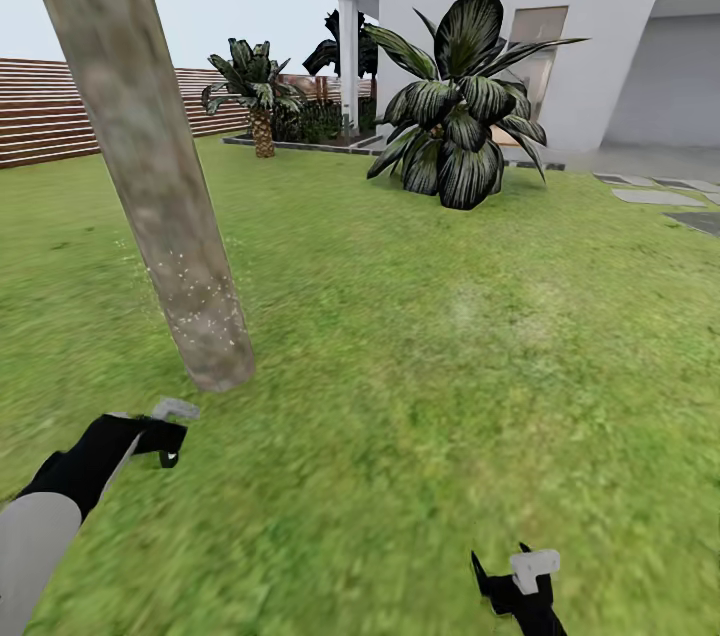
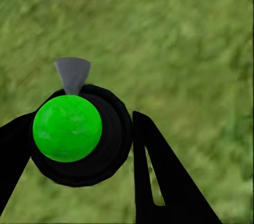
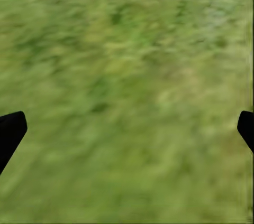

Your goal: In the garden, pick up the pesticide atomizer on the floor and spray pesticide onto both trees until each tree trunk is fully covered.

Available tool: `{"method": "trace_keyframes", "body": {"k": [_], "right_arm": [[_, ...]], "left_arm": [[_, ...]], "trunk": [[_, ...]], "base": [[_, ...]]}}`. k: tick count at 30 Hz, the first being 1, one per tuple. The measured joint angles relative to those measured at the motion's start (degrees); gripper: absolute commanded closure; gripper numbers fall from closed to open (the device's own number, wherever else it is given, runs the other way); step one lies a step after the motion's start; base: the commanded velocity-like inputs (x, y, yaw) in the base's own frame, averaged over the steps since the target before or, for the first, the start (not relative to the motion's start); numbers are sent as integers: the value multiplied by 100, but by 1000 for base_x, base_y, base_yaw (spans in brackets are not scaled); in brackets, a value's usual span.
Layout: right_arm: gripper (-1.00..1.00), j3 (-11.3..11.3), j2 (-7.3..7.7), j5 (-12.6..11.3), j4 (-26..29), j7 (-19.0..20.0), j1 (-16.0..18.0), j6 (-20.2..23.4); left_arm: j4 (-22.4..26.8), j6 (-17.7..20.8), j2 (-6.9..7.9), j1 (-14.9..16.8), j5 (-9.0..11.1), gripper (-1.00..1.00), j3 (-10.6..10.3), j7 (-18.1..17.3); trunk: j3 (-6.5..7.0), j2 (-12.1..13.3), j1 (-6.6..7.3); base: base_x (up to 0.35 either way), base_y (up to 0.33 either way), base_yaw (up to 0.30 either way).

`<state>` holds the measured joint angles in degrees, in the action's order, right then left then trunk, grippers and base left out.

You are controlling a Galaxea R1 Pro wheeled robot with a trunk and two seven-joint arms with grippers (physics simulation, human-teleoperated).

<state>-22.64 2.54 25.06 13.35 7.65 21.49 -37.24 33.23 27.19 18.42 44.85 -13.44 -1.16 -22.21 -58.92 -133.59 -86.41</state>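
The left gripper (image 2: 79, 145) holds the pesticide atomizer (image 2: 67, 128) — its black fingers (image 2: 159, 171) press on both sides of the round green-and-black body. The grey nozzle (image 2: 73, 73) sticks out in front, toward the grass. In the head view, the tree trunk (image 1: 150, 166) stands just ahead of this gripper, leaning a bit, with small white specks low down. The left arm is the near one. The right gripper (image 1: 520, 588) hangs over bare grass — fingers wide, holding nothing.

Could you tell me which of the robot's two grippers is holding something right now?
The left gripper: its fingers close around the atomizer with its green cap, whereas the right gripper is spread wide over bare grass.
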Motion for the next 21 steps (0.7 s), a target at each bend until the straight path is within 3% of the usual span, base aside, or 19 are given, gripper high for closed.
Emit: {"method": "trace_keyframes", "body": {"k": [1, 4, 5, 7, 9, 10, 11, 13, 16, 19, 21], "right_arm": [[-100, 4, -3, -4, 258, 10, 1, 9], [-100, 131, -53, 106, 873, 34, 0, 113], [-100, 327, -68, 235, 996, 57, 5, 218], [-100, 1090, -109, 612, 1245, 184, 55, 677], [-100, 1380, -120, 701, 1410, 319, 123, 922], [-100, 1482, -137, 732, 1547, 528, 177, 1018], [-100, 1546, -150, 744, 1697, 988, 237, 1079], [-100, 1570, -153, 722, 1963, 1917, 326, 1117], [-100, 1579, -151, 715, 2146, 2542, 366, 1141], [-100, 1580, -151, 717, 2169, 2701, 370, 1251], [-100, 1594, -158, 727, 2174, 3184, 375, 1295]], "left_arm": [[-32, -317, 8, -29, -58, 100, -250, -421], [-146, -884, 19, -52, -199, 100, -666, -1151], [-168, -1009, 18, -57, -215, 100, -782, -1331], [-212, -1416, 23, -64, -243, 100, -1272, -1788], [-241, -1617, 17, -62, -263, 100, -1631, -1996], [-269, -1691, 8, -63, -269, 100, -1906, -2098], [-286, -1747, 2, -62, -273, 100, -2254, -2197], [-295, -1782, -7, -62, -279, 100, -2679, -2350], [-290, -1800, -9, -58, -282, 100, -2858, -2432], [-289, -1802, -20, -58, -277, 100, -2862, -2438], [-292, -1803, -87, -61, -256, 100, -2862, -2477]], "trunk": [[0, 0, 0], [0, 0, 0], [0, 0, 0], [0, 0, 0], [0, 0, 0], [0, 0, 0], [0, 0, 0], [0, 0, 0], [0, 0, 0], [0, 0, 0], [0, 0, 0]], "base": [[-2, 0, 0], [0, 0, 0], [0, 0, 0], [0, 0, 0], [0, 0, 0], [0, 0, 0], [0, 0, 0], [0, 0, 0], [0, 0, 0], [0, 0, 0], [0, 0, 0]]}}
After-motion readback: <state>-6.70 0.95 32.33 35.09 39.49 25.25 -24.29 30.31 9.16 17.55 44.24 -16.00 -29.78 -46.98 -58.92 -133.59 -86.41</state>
